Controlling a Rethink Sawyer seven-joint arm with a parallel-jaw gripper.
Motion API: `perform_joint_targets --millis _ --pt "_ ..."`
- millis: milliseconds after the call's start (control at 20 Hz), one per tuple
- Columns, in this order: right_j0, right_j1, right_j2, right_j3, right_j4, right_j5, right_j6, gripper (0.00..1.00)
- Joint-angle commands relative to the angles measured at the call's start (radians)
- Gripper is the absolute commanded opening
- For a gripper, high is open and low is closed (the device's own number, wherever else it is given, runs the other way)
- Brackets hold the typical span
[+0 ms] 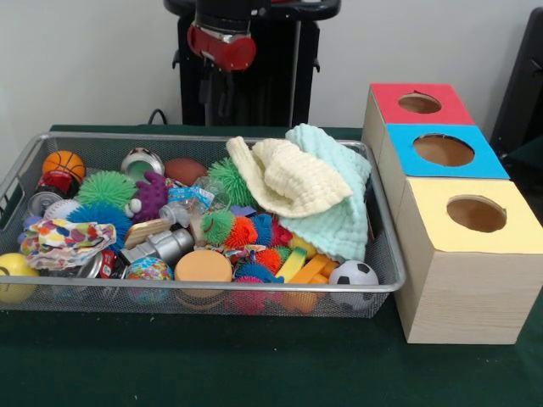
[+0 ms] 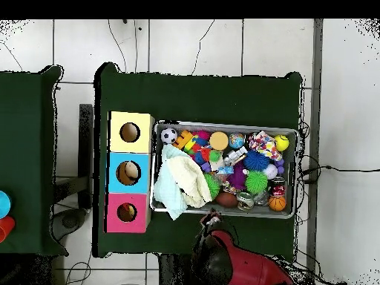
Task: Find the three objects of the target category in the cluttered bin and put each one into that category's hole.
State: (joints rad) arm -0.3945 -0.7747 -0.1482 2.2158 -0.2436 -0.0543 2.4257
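On the green worktop (image 1: 254,365), a wire bin (image 1: 212,288) sits full of toys: a little soccer ball (image 1: 354,274), an orange disc (image 1: 203,266), spiky balls (image 1: 106,188) and a small basketball (image 1: 64,164). Two soft cloths (image 1: 314,191) lie piled at one end. Just beside the bin stand three boxes with holes: yellow (image 1: 475,214), blue (image 1: 444,150), red (image 1: 419,103). Behind the bin, the red arm (image 1: 222,42) hangs drawn back; its jaws stand open.

Arm (image 1: 222,38) cut off at the front view's top edge, gripper open. Cloths (image 1: 310,182) cover whatever sits in the bin's (image 1: 212,288) right rear corner. Hole (image 2: 129,171) contents too small to identify overhead.
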Motion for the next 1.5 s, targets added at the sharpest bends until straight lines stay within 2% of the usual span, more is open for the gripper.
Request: perform_joint_targets --millis 50,150,300,500,800,900,1200,1500 --pt "-0.069 -0.111 0.081 -0.005 0.013 0.068 0.071 1.00" --pt "-0.101 -0.138 0.142 0.004 0.015 0.033 0.096 1.00" --pt "-0.089 -0.154 0.174 -0.024 0.051 0.051 0.108 1.00" --pt "-0.087 -0.106 0.204 -0.112 0.063 0.052 0.085 1.00" --pt "-0.147 -0.015 0.290 -0.217 0.023 -0.008 0.047 1.00" --pt "-0.168 0.000 0.324 -0.236 0.020 0.012 0.036 1.00" --pt "-0.106 0.024 0.296 -0.272 0.066 0.072 0.054 1.00" --pt "-0.124 0.109 0.328 -0.282 0.068 0.091 0.052 1.00"
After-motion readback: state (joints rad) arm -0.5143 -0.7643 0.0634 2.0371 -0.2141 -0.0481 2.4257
